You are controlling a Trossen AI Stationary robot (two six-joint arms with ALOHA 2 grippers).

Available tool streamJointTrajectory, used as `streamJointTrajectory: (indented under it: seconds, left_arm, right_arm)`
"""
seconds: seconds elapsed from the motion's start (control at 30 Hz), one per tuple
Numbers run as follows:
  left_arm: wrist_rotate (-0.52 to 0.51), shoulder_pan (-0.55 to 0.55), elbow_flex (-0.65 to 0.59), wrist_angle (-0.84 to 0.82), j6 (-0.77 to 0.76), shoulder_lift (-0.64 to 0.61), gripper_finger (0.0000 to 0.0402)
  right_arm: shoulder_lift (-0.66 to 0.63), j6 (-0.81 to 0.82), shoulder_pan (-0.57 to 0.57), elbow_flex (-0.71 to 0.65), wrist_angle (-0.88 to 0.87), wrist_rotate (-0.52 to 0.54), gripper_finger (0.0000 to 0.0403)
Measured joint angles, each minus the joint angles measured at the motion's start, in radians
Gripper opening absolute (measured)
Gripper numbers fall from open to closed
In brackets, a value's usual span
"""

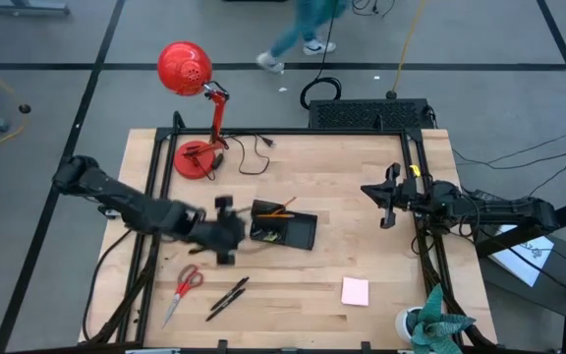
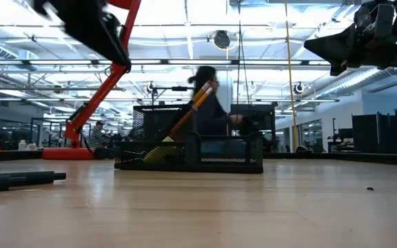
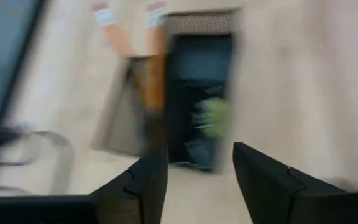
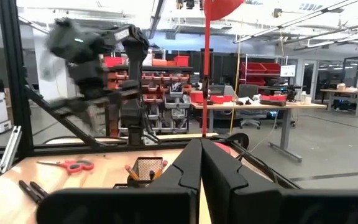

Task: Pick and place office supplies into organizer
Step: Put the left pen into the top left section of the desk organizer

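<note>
A red desk lamp [image 1: 187,74] stands at the table's [image 1: 362,246] eleven o'clock. A person [image 1: 303,29] walks at twelve o'clock beyond a black box [image 1: 367,114].

The black mesh organizer [image 1: 298,230] sits near the middle of the wooden table, a low rectangular tray with compartments. Two orange pencils [image 1: 281,209] stand tilted in its left end, tips leaning out over the rim. The red-handled scissors [image 1: 183,289] lie flat near the table's front left, blades pointing toward the front edge. Two black pens [image 1: 228,297] lie side by side just right of the scissors. The square pink sticky-note pad [image 1: 355,291] lies flat toward the front right, well apart from the organizer.
</note>
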Motion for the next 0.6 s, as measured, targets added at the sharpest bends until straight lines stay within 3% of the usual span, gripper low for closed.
streamJointTrajectory:
  seconds: [0.13, 0.23, 0.37, 0.53, 0.6]
  left_arm:
    - [0.041, -0.138, 0.008, -0.004, -0.225, 0.003, 0.0159]
    - [-0.004, -0.222, 0.004, 0.022, -0.363, 0.019, 0.0141]
    - [-0.069, -0.303, -0.029, 0.1, -0.413, 0.059, 0.0119]
    - [-0.073, -0.33, -0.079, 0.249, -0.432, 0.136, 0.0092]
    - [-0.026, -0.327, -0.085, 0.305, -0.435, 0.173, 0.0077]
  right_arm:
    - [0.003, 0.002, 0.0, 0.0, -0.006, 0.0, 0.0004]
    - [0.003, -0.005, 0.0, 0.0, -0.008, 0.001, 0.0004]
    - [0.007, -0.041, 0.0, 0.0, -0.008, 0.005, 0.0004]
    - [0.009, -0.044, 0.0, 0.0, -0.003, 0.006, 0.0002]
    - [0.011, -0.04, 0.0, 0.0, -0.003, 0.006, 0.0002]
